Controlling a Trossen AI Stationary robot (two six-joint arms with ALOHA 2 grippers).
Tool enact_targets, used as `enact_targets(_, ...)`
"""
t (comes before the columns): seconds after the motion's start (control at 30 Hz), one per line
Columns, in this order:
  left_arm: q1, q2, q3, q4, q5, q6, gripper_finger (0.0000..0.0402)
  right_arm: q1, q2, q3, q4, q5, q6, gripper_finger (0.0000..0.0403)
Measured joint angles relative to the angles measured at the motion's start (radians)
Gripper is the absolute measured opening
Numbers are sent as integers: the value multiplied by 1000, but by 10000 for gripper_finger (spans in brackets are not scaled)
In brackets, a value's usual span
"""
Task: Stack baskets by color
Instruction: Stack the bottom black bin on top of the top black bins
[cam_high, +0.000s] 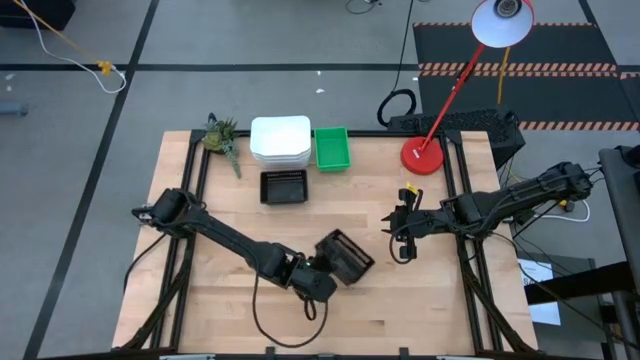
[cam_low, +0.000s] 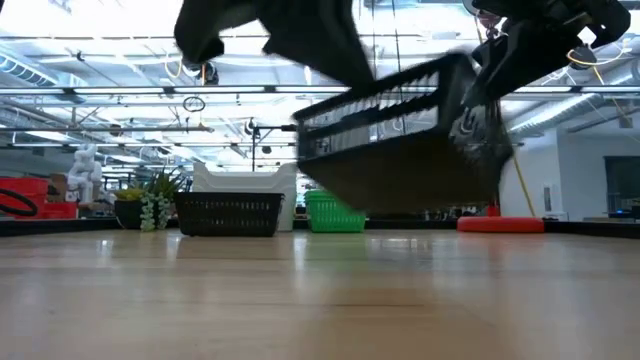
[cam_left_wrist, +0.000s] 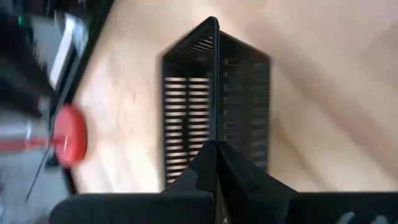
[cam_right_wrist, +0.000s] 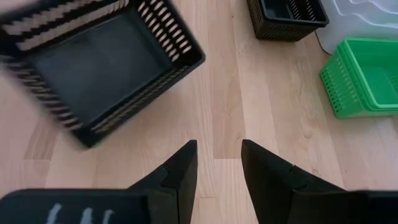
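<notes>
Carrying a black mesh basket (cam_high: 346, 256) clear of the bench near its middle, the left tool (cam_high: 322, 281) is clamped on the basket's rim, w/ the right tool (cam_high: 401, 236) hanging jaws apart towards the right edge, holding nothing. Along the back edge, white baskets (cam_high: 280, 139) and green baskets (cam_high: 332, 147) look stacked already. Prob. what's left: get this one onto the black basket (cam_high: 283, 186) just in front of the white stack; can't tell how many sit there.

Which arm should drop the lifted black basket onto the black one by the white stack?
Left. The left gripper is already shut on the lifted black basket's rim, holding it off the table. The right gripper hangs open and empty, no nearer the other black basket.
</notes>
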Motion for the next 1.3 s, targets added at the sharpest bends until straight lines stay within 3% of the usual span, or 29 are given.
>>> enact_targets(0.37,-5,-23,0,-114,-242,-160,3,0,0,0,1,0,0,120)
enact_targets(0.73,22,-141,0,-404,-455,-441,3,0,0,0,1,0,0,120)
enact_targets(1.1,78,-202,-1,-808,-510,-769,2,0,0,0,0,0,0,120)
enact_targets(1.3,108,-202,-48,-817,-512,-816,2,0,0,0,0,0,0,120)
